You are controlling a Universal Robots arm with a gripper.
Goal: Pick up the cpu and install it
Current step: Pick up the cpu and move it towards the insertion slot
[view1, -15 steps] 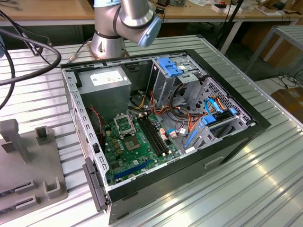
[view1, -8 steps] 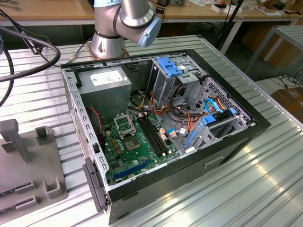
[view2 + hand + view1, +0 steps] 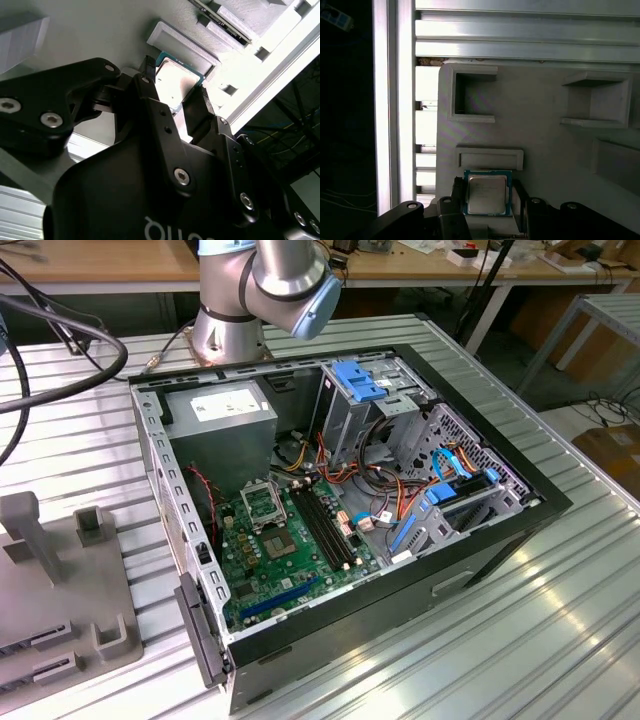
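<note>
The cpu [image 3: 487, 194] is a small square chip with a silver face and a green rim. It lies flat on a grey moulded fixture [image 3: 545, 145], right beside a low rectangular block [image 3: 490, 157]. My gripper [image 3: 488, 197] has one black finger against each of two opposite edges of the chip, so it is shut on it. In the second wrist view the cpu [image 3: 172, 80] shows between the same two fingers of the gripper [image 3: 176, 84]. The open computer case [image 3: 500, 530] lies on its side with the green motherboard [image 3: 300, 575] and its metal-framed socket [image 3: 265, 508] exposed.
The grey fixture [image 3: 60, 580] sits at the exterior view's left on the ribbed aluminium table [image 3: 520, 640]. The arm's base [image 3: 232, 320] stands behind the case. Inside the case are the power supply [image 3: 220, 430], drive cages [image 3: 370, 400], loose cables and black memory slots [image 3: 325, 525].
</note>
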